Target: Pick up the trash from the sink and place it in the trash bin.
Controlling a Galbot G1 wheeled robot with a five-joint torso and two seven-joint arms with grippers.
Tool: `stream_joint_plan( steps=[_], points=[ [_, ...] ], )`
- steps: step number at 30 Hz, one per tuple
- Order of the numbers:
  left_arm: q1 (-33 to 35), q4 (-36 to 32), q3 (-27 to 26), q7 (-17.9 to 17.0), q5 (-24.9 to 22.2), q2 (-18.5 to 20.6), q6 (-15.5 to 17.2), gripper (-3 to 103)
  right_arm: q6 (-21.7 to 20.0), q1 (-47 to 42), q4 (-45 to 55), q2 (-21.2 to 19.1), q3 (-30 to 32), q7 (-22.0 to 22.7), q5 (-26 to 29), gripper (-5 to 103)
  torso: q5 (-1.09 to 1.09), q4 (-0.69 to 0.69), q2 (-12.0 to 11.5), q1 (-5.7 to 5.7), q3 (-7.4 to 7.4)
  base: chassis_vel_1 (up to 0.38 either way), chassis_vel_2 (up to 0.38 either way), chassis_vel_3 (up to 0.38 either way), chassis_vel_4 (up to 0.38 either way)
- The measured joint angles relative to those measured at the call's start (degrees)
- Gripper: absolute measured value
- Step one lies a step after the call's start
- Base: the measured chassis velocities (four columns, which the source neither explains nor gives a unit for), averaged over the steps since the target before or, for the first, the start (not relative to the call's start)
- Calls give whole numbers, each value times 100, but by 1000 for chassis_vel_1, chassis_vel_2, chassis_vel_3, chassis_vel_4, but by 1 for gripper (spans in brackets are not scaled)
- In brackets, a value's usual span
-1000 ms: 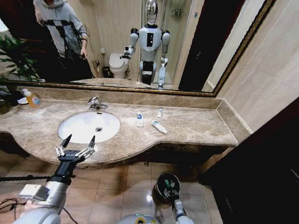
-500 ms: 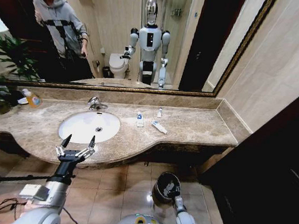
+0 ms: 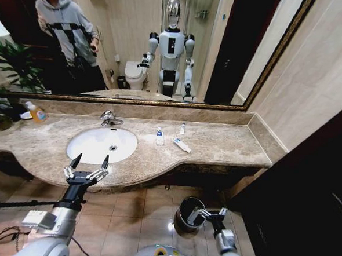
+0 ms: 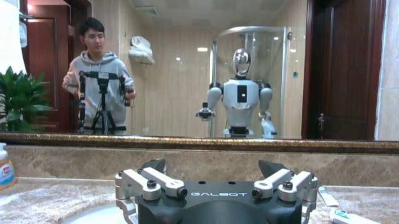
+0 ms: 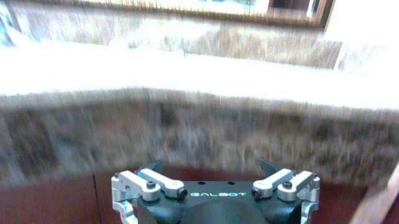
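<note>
While the right gripper point(image 3: 207, 213) hangs low over the floor tiles, its fingers point(image 3: 221, 212) stand spread apart with nothing between them, just beside the metallic rim of the trash bin point(image 3: 184, 208), on the side away from the sink. From the right wrist camera the same gripper point(image 5: 213, 167) shows both dark fingertips parted and bare, with the blurred edge of the countertop point(image 5: 187, 74) above it. Bin stands on the floor below the countertop point(image 3: 228, 146), well clear of the sink point(image 3: 102, 144) and off toward the robot's right of it. Left gripper point(image 3: 87, 160) holds its fingers wide apart, empty, at the counter's front edge just before the sink; the left wrist camera shows that gripper point(image 4: 212, 165) with the same open spread, facing the mirror. On the counter to the right of the sink lie three pieces of trash: a small blue-labelled bottle point(image 3: 159, 136) nearest the basin, a small white tube point(image 3: 182, 128) farther back by the backsplash, and a long white packet point(image 3: 182, 145) lying aslant just beyond the bottle. Basin itself looks bare apart from its drain, though the view is too small to be sure. Chrome faucet point(image 3: 108, 118) sits behind the basin; an orange bottle point(image 3: 37, 113) stands on the counter well to the left of the sink.
</note>
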Motion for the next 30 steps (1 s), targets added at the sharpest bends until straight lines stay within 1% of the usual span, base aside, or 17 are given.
stream_joint_plan(
  steps=[1,2,4,6,8,10,11,12,13,14,15,18,19,23,25,26,30],
  points=[
    [0,0,0,0,0,0,0,100,71,-273,504,23,8,1,6,100,0,0,0,0,0,0,0,0,0],
    [0,0,0,0,0,0,0,100,71,-273,504,23,8,1,6,100,0,0,0,0,0,0,0,0,0],
    [0,0,0,0,0,0,0,100,197,-503,1225,69,-3,-56,5,100,-1,0,0,0,0,0,0,0,0],
    [0,0,0,0,0,0,0,100,200,-460,1757,86,-66,-217,36,100,-1,0,0,0,1,0,0,0,0],
    [0,0,0,0,0,0,0,100,148,-401,1894,83,-97,-263,53,100,-1,-1,0,0,1,0,0,0,0],
    [0,0,0,0,0,0,0,100,-346,58,2302,-49,-279,-411,292,100,0,0,0,0,1,0,0,0,0],
    [0,0,0,0,0,0,0,100,-346,58,2302,-49,-279,-411,292,100,0,0,0,0,1,0,0,0,0],
    [0,0,0,1,0,0,0,100,-557,254,2361,-133,-330,-431,447,100,0,-1,0,0,1,0,0,0,0],
    [0,0,0,0,0,-1,0,100,-961,672,2386,-340,-391,-489,785,100,0,0,0,0,1,0,0,0,0],
    [0,-1,0,0,0,0,0,100,-1165,972,2355,-517,-416,-561,987,100,1,0,0,1,1,0,0,0,0],
    [0,-1,0,0,0,0,0,100,-1165,972,2355,-517,-416,-561,987,100,1,0,0,1,1,0,0,0,0],
    [0,0,0,0,0,-1,0,100,-1534,1739,2009,-1149,-542,-789,1476,100,0,2,0,2,2,0,0,0,0],
    [0,0,0,0,0,-1,0,100,-1534,1739,2009,-1149,-542,-789,1476,100,0,2,0,2,2,0,0,0,0],
    [0,0,0,0,0,0,0,100,-1622,2601,1111,-1746,-921,-1156,1870,100,1,1,-1,2,2,0,0,0,0],
    [0,0,-1,0,0,0,0,100,-1625,2708,988,-1783,-991,-1200,1891,100,1,1,-1,2,2,0,0,0,0],
    [0,-1,0,0,0,0,0,100,-1636,3037,659,-1834,-1222,-1279,1921,100,1,0,-1,2,2,0,0,0,0],
    [0,0,0,0,0,0,0,100,-1634,3743,52,-1840,-1688,-1343,1881,100,1,1,-1,2,2,0,0,0,0]
  ],
)
